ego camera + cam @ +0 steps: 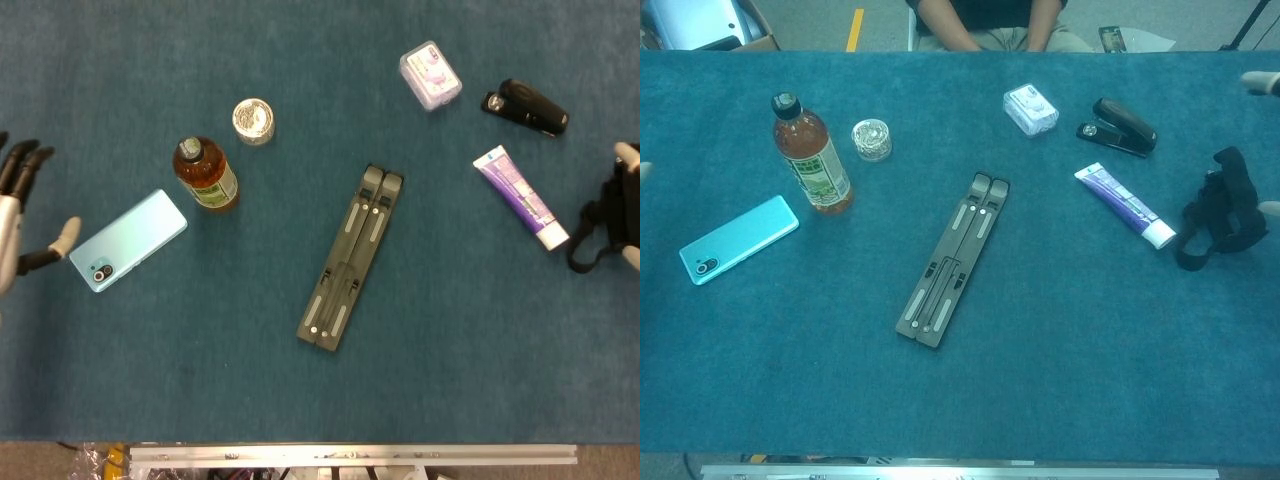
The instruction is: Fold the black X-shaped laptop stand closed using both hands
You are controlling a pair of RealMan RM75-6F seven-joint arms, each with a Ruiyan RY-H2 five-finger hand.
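The black X-shaped laptop stand (351, 258) lay flat and already collapsed into one narrow bar at mid-table, its long axis slanting from near-left to far-right. The left hand (12, 210), fingers spread and empty, hung well off to its left; the right hand (629, 205) barely showed at the opposite edge, its state unreadable, neither clearly nearer.

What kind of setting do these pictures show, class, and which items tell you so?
Probably a lab bench for robot trials: a blue cloth-covered table laid with unrelated everyday props, such as a folded laptop stand, a stapler and a toothpaste tube.
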